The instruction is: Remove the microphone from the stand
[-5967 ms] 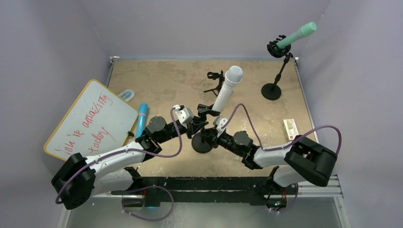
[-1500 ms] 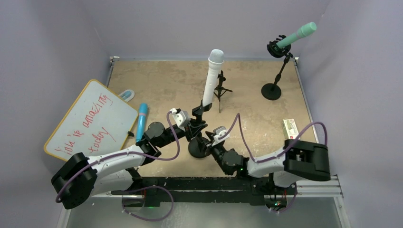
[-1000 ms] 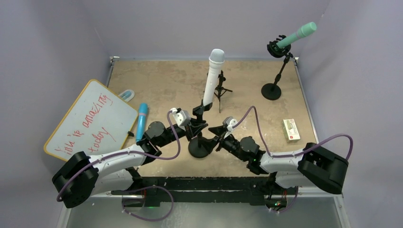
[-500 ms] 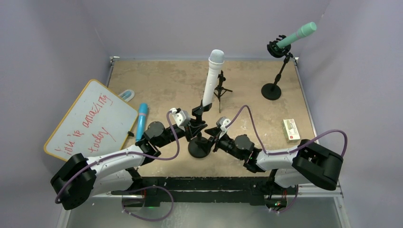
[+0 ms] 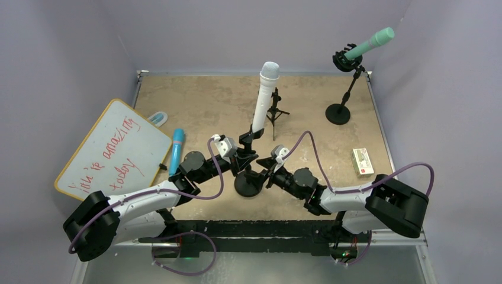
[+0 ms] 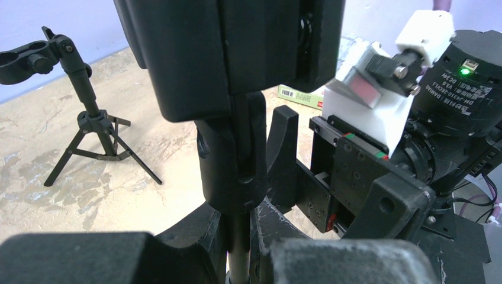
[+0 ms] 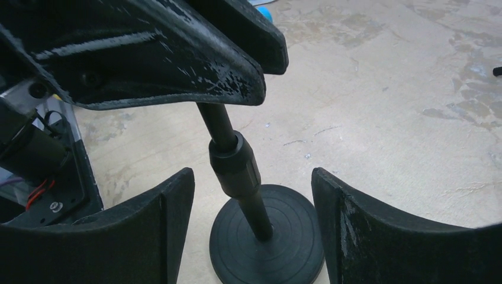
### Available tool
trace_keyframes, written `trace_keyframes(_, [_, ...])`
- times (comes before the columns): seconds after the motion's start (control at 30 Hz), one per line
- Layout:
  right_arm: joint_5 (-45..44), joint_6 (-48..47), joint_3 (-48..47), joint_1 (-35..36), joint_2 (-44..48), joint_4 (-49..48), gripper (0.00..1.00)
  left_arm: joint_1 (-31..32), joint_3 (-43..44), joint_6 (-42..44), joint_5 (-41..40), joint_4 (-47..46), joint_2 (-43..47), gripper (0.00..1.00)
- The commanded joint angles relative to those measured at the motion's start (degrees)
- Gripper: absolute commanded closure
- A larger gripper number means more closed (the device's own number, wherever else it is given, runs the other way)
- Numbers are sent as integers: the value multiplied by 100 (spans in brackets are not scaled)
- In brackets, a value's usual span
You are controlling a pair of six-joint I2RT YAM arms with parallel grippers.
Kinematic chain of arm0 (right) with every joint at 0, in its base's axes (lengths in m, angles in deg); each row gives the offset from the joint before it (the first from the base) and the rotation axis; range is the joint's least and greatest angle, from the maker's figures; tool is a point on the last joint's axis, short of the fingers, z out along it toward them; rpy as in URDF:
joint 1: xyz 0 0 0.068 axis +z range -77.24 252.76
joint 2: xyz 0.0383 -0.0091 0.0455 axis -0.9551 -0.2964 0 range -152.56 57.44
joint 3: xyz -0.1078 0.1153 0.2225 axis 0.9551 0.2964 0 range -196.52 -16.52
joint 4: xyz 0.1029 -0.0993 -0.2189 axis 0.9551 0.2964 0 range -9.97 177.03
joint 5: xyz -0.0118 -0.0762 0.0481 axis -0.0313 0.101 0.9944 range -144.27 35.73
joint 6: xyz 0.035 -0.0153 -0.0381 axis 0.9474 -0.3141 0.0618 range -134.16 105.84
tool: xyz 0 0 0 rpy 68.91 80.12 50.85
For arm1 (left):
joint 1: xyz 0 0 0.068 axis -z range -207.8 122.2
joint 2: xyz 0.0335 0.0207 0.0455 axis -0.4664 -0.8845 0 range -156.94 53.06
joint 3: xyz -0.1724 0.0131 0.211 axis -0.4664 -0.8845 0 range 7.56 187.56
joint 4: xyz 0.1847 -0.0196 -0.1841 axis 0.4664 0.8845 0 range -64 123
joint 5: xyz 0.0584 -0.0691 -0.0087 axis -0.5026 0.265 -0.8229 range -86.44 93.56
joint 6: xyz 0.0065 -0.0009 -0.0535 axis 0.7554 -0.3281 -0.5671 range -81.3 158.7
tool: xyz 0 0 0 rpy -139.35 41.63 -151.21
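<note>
**White microphone in its clip, one pincer on the stand, the other wide beside it**

The white microphone (image 5: 262, 100) sits in the clip of the black stand (image 5: 247, 186), just above the centre of the top view. It is nearly upright, with its head tipped a little toward the upper right.

The left gripper (image 5: 241, 158) reaches in from the lower left and is closed narrow on the stand's pole, under the clip. In its own wrist view the pole runs down between its fingers.

The right gripper (image 5: 261, 175) comes from the lower right, low over the round base, with its jaws wide. In its wrist view the two fingers (image 7: 171, 231) flank the pole without touching it. A glossy black mass fills the upper left of that frame, right above the pole.

The two wrists crowd the pole from both sides, and the right one's white camera housing fills the upper right of the left wrist view.

A small black tripod (image 5: 275, 111) stands just right of the microphone's body in the top view. How near it is in depth cannot be told.

- **Upper right:** a green microphone (image 5: 371, 42) rests in a second stand (image 5: 338, 113).
- **Right edge:** a small box (image 5: 362, 161) lies on the tan table (image 5: 201, 100).
- **Left:** a whiteboard (image 5: 112, 148) carries red handwriting, and a blue cylinder (image 5: 176, 151) lies along its right side.
- **By the whiteboard's top corner:** a pale blue object (image 5: 157, 118), too small to identify.
</note>
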Motion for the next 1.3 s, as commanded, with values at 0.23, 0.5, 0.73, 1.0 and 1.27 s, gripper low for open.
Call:
trace_keyframes(0.23, [171, -268, 105, -25, 139, -661, 25, -59, 263, 271, -89, 428, -51, 100])
trace_keyframes(0.5, [371, -437, -234, -26, -391, -733, 43, -60, 200, 192, -140, 284, -45, 100])
trace_keyframes(0.73, [-492, -409, 27, 57, -213, -1040, 84, -60, 157, 194, -241, 385, 64, 100])
trace_keyframes(1.0, [-4436, -991, -367, 1553, -463, -869, 94, -60, 89, 104, -578, 260, 68, 100])
trace_keyframes(1.27, [-4218, -328, -441, 1799, -783, -820, 88, -59, 123, 197, -742, 495, 185, 100])
